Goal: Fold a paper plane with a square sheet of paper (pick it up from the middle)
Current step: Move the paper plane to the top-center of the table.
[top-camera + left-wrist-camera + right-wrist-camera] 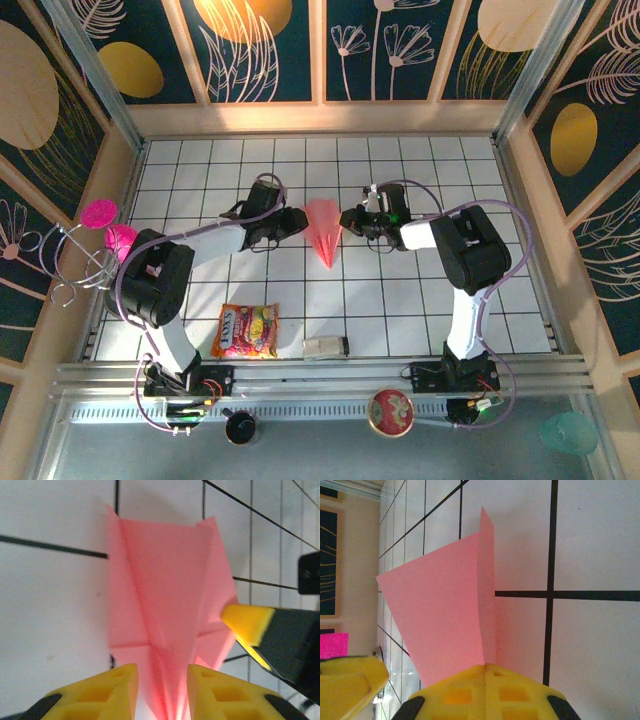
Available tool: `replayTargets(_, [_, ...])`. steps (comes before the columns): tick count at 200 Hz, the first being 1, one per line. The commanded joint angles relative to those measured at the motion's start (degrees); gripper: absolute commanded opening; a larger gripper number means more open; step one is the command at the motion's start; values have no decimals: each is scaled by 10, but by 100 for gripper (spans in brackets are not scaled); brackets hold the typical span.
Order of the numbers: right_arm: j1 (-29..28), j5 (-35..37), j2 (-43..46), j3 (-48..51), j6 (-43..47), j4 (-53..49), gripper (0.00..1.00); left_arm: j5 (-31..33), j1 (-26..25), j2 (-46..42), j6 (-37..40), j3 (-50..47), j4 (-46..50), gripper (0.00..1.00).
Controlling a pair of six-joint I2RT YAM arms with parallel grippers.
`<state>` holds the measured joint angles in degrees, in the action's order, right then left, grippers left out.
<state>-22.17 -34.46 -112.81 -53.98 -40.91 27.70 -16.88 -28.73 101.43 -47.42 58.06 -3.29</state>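
Note:
The salmon-pink paper plane (325, 232) lies on the white tiled table (420, 300) between my two grippers, a narrow dart with its point toward the near edge. My left gripper (298, 222) is at its left side. In the left wrist view the left gripper (162, 680) stands open, its yellow fingers (107, 690) apart on either side of the plane's (170, 595) raised centre fold. My right gripper (347, 220) is at the plane's right side. In the right wrist view the right gripper (485, 667) is shut on the plane's (445, 610) upright fold.
An orange-yellow snack packet (246, 330) and a small white object (326, 347) lie near the front edge. Magenta round pieces on wire loops (100, 213) stand at the left wall. A red round disc (390, 412) and a black knob (240, 428) sit on the front rail.

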Motion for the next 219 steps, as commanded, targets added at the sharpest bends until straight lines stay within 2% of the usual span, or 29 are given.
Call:
replayTargets(1, [-1,-9,4,-3,-3,15,0,-29,-20,12,-36,-9,-40,32])
replayTargets(77, [-2,-13,2,-5,-4,16,0,-30,-43,71,-47,14,-40,40])
replayTargets(140, [-6,-19,7,-7,-2,17,0,-70,-47,76,-55,18,-84,43])
replayTargets(188, [-11,-28,16,-6,0,19,0,-52,-55,94,-49,30,-63,54])
replayTargets(219, [-14,-32,23,-7,3,19,0,-41,-56,101,-45,37,-48,54])
